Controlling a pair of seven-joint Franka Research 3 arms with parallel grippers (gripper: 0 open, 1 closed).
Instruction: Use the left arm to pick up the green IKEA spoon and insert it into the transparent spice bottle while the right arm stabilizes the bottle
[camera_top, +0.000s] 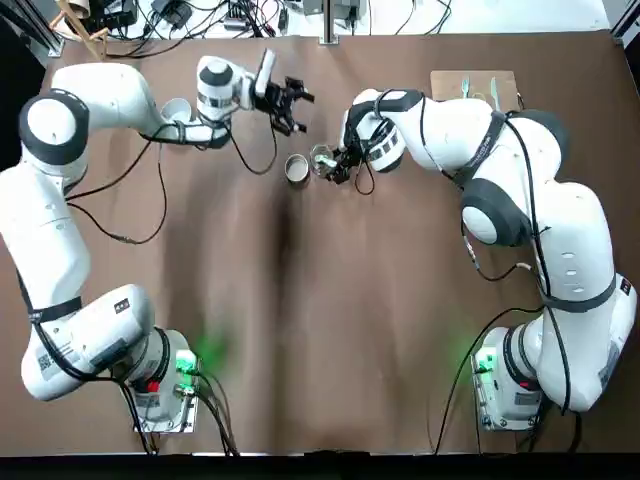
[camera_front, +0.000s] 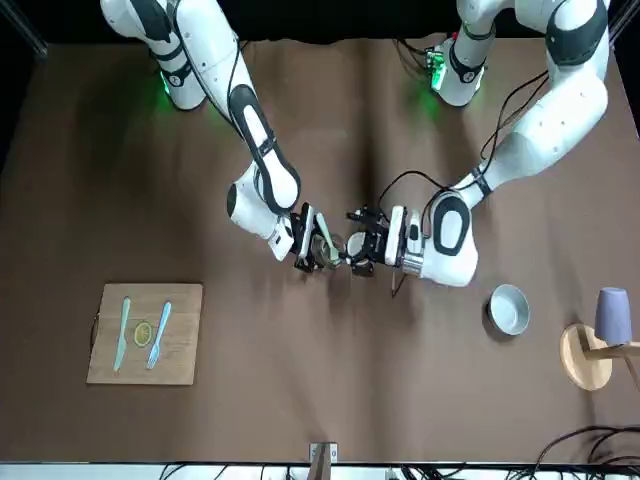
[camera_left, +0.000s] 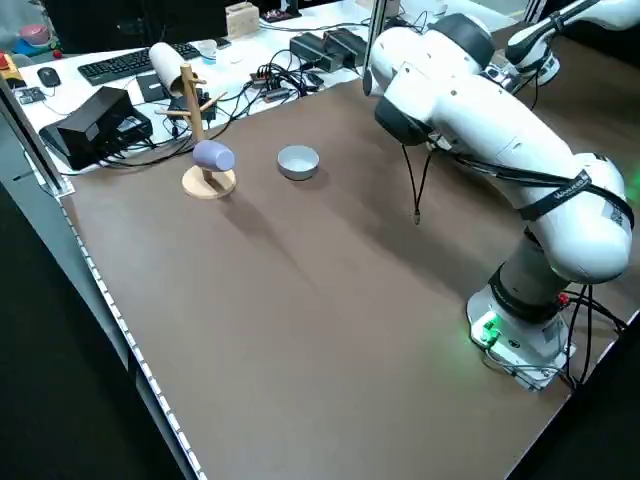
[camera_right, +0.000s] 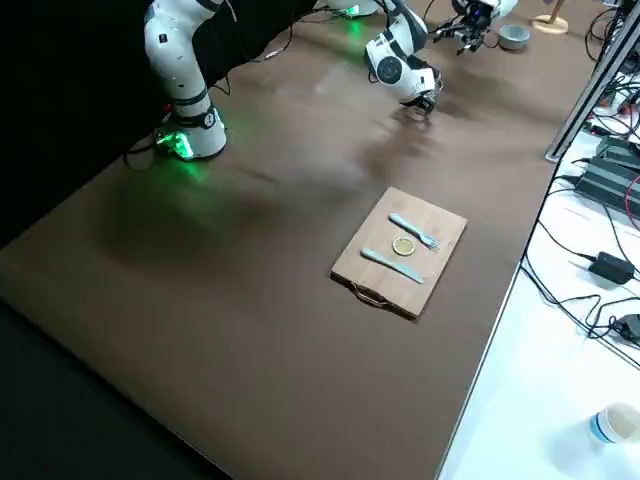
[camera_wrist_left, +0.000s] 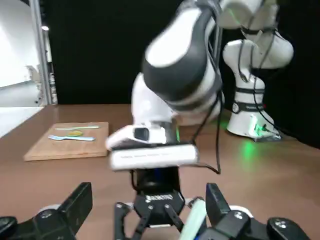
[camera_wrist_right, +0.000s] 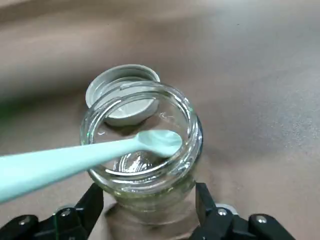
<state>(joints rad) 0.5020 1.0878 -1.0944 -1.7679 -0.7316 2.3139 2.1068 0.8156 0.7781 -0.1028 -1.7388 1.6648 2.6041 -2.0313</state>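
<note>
Right pincer (camera_wrist_right: 148, 196): low over the middle of the far half of the counter (camera_top: 300, 330), its two dark fingers (camera_wrist_right: 92, 205) clenched on the lower wall of the transparent spice bottle (camera_wrist_right: 142, 170), one on each side.

Transparent spice bottle: upright on the counter, mouth open, held by the right pincer. Seen from overhead it stands just right of a round grey metal lid (camera_top: 297, 167), close beside it.

Green IKEA spoon (camera_wrist_right: 155, 141): bowl down inside the bottle. The handle slants up and out over the rim, away from the lid.

Left pincer (camera_top: 290, 105): raised above the counter, on the far side of the bottle and to its left in the overhead view. Fingers spread wide, released. In its own wrist view the spoon's pale handle shows close to one finger; contact cannot be told.

Wooden board (camera_front: 185, 360): flat on the counter's far right corner, well apart from the bottle, carrying two pale utensils and a small yellow-green piece.

Grey bowl (camera_front: 508, 308): far left of the counter, near a wooden stand (camera_front: 585, 355) with a lavender cup (camera_front: 612, 312).
</note>
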